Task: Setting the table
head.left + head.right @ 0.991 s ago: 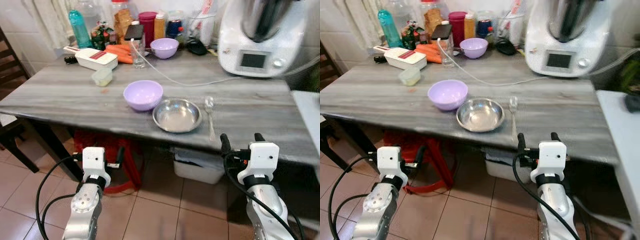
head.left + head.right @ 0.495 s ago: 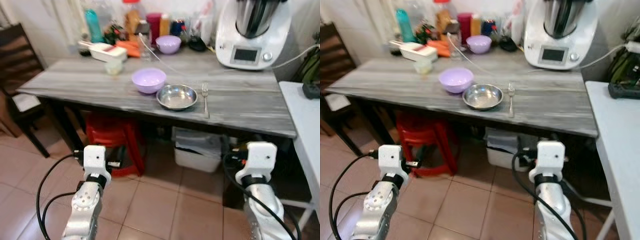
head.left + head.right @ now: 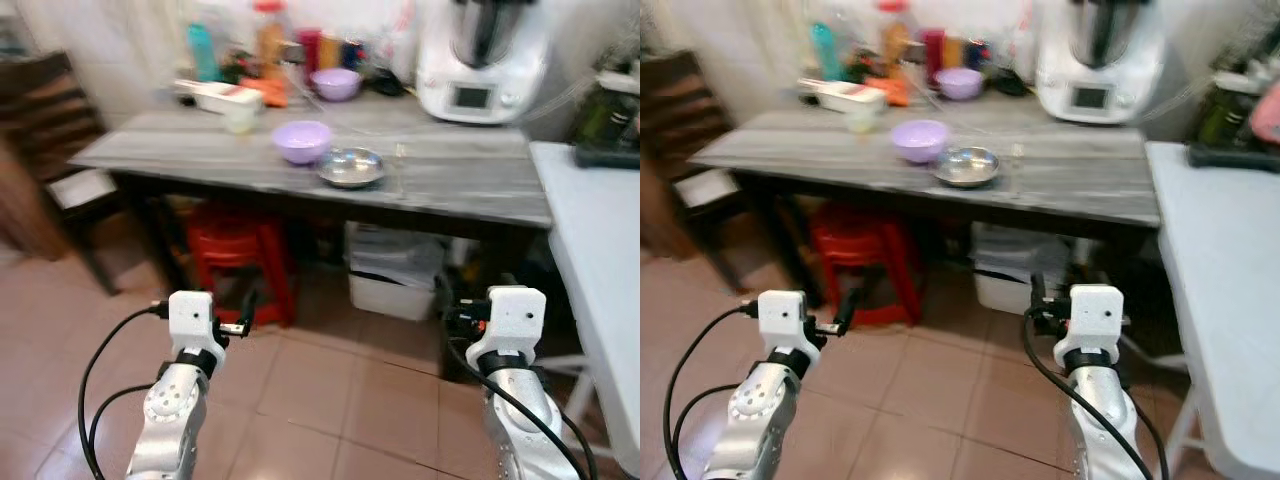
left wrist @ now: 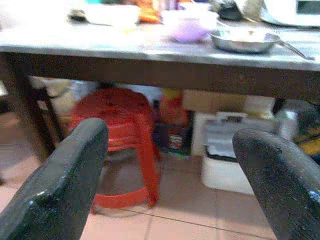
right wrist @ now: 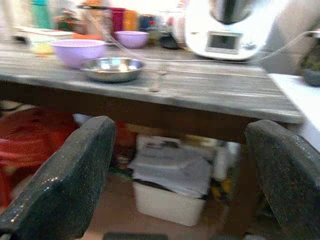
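Note:
A lilac bowl (image 3: 302,141), a steel bowl (image 3: 351,167) and a fork (image 3: 398,160) lie side by side near the front edge of the grey table (image 3: 480,185). A second lilac bowl (image 3: 337,84) sits at the back. Both arms are held low over the tiled floor, well short of the table. My left gripper (image 4: 170,132) is open and empty, looking under the table edge. My right gripper (image 5: 180,125) is open and empty too, facing the white bin under the table from a distance.
A white kitchen machine (image 3: 480,60), bottles, carrots and a white container (image 3: 222,94) crowd the table's back. Under the table stand a red stool (image 3: 235,250) and a white bin (image 3: 395,280). A white table (image 3: 600,260) is on the right, a dark chair (image 3: 60,130) on the left.
The camera has drawn back from the table, which now looks smaller and farther away, with more floor in view. Both arms keep the same low pose with fingers open.

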